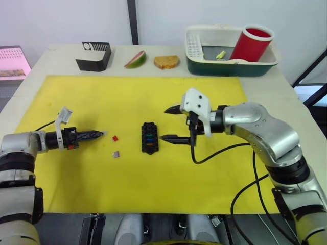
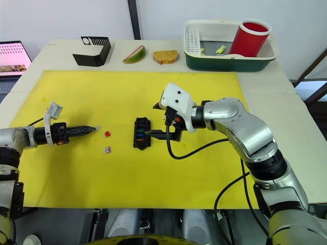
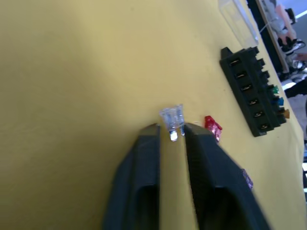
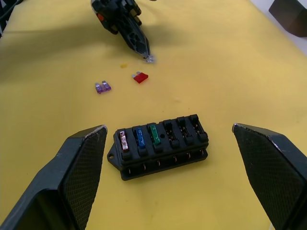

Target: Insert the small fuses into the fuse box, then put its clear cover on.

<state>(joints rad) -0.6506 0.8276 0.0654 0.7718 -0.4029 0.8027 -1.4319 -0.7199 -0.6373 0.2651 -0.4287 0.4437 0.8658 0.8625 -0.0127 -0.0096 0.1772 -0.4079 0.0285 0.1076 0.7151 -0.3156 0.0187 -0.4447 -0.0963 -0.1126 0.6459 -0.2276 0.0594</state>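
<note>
Left gripper [image 3: 171, 132], slightly open, has the pale grey fuse [image 3: 172, 118] at its fingertips; fuse box [image 1: 149, 138] lies just right, three slots empty. Right gripper [image 1: 170, 124] open beside it.

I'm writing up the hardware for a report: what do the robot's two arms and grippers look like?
Both arms are silver-grey metal with black joint bands. The right gripper has a white housing, two black pointed fingers with carbon-weave faces, and a black cable looping beneath. The left gripper is a slim black barrel with a small white bracket and red marks on its wrist.
</note>
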